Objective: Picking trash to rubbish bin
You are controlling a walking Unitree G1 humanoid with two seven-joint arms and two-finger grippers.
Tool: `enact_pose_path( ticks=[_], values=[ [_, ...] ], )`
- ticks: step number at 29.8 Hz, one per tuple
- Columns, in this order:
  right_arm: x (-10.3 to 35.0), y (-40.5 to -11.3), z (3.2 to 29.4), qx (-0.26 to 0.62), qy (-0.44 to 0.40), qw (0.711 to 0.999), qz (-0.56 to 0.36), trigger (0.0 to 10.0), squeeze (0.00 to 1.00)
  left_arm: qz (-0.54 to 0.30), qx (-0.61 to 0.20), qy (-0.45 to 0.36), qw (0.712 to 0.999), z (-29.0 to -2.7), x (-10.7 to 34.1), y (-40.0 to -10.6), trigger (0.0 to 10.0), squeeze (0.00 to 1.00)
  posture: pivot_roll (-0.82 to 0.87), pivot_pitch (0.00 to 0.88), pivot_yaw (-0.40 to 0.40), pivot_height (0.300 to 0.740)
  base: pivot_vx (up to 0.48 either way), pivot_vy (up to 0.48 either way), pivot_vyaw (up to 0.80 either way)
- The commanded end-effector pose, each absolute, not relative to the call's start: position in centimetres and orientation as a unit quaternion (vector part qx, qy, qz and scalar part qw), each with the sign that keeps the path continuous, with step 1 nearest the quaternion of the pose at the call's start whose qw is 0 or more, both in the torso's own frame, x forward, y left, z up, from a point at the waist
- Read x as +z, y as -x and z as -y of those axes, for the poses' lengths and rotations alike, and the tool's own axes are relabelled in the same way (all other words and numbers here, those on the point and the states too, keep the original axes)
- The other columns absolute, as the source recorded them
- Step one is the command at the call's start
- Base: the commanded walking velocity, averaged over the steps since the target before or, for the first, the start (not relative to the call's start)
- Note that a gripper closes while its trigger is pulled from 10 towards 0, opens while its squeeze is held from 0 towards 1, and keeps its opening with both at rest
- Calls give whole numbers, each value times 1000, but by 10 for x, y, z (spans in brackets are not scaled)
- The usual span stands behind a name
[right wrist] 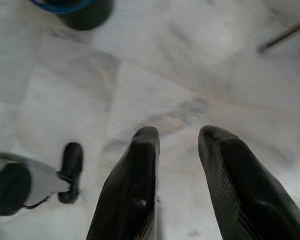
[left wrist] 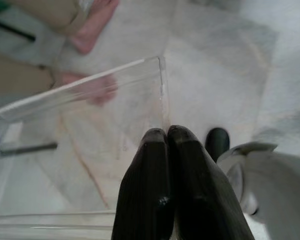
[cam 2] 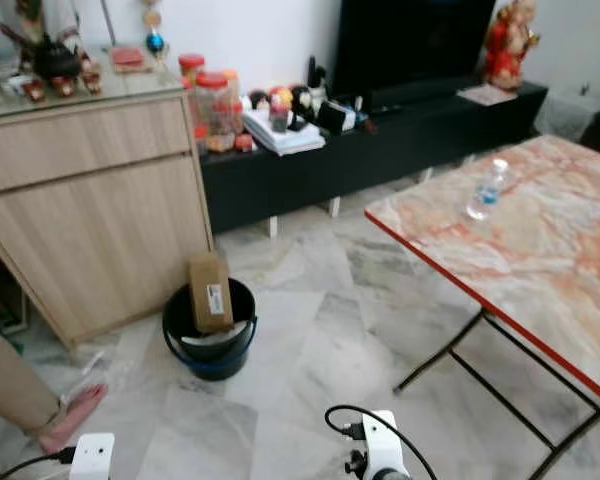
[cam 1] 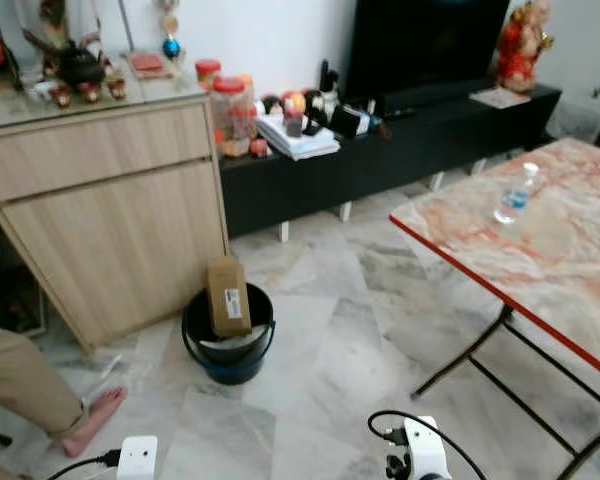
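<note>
A black rubbish bin (cam 1: 228, 340) with a blue base stands on the marble floor in front of the wooden cabinet. A brown cardboard box (cam 1: 228, 296) sticks up out of it, leaning on the rim. A clear plastic bottle (cam 1: 515, 194) stands on the marble-topped table (cam 1: 540, 260) at the right. Both arms hang low over the floor. My left gripper (left wrist: 167, 136) is shut on the wall of a clear plastic box. My right gripper (right wrist: 177, 137) is open and empty above bare floor, with the bin (right wrist: 75, 9) ahead of it.
A wooden cabinet (cam 1: 110, 220) stands at the left and a black TV bench (cam 1: 400, 150) with jars and clutter along the wall. A person's leg and bare foot (cam 1: 92, 418) rest near my left side. A clear box edge (left wrist: 90, 87) is held in the left gripper.
</note>
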State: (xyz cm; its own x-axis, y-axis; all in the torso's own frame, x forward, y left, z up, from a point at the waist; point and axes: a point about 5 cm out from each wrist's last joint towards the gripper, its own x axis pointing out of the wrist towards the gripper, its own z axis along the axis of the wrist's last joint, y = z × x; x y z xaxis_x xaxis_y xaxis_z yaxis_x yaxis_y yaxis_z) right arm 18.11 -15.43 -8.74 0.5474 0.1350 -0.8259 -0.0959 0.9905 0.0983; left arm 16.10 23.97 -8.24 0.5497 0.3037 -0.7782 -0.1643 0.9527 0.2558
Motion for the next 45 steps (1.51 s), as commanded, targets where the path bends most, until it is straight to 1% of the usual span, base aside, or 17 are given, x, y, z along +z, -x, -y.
enact_pose_path(
  ticks=[1,3,13,19,36,40,45],
  values=[
    [-84,-187,156,64,-18,885,-462,10000,0,-455,136,-76,877,-240,-82,-163,10000,0,17,0,-62,740,296,0,0],
    [-84,-188,155,67,-15,885,-460,10000,0,-454,136,-76,877,-241,-82,-163,10000,0,17,0,-62,740,296,0,0],
    [-83,-189,152,73,-14,886,-458,10000,0,-454,138,-77,877,-242,-81,-163,10000,0,20,0,-62,740,297,0,800],
    [-84,-188,155,66,-14,886,-458,10000,0,-455,138,-76,877,-241,-82,-162,10000,0,21,0,-64,740,296,0,0],
    [-83,-189,155,67,-12,887,-457,10000,0,-455,140,-74,876,-242,-82,-162,10000,0,22,0,-64,740,296,0,0],
    [-84,-189,157,52,-24,887,-458,10000,0,-454,139,-75,877,-242,-81,-162,10000,0,22,0,-64,740,294,0,0],
    [-83,-189,156,54,-30,889,-453,10000,0,-454,139,-76,877,-242,-81,-162,10000,0,21,0,-59,740,298,0,0]
  ],
)
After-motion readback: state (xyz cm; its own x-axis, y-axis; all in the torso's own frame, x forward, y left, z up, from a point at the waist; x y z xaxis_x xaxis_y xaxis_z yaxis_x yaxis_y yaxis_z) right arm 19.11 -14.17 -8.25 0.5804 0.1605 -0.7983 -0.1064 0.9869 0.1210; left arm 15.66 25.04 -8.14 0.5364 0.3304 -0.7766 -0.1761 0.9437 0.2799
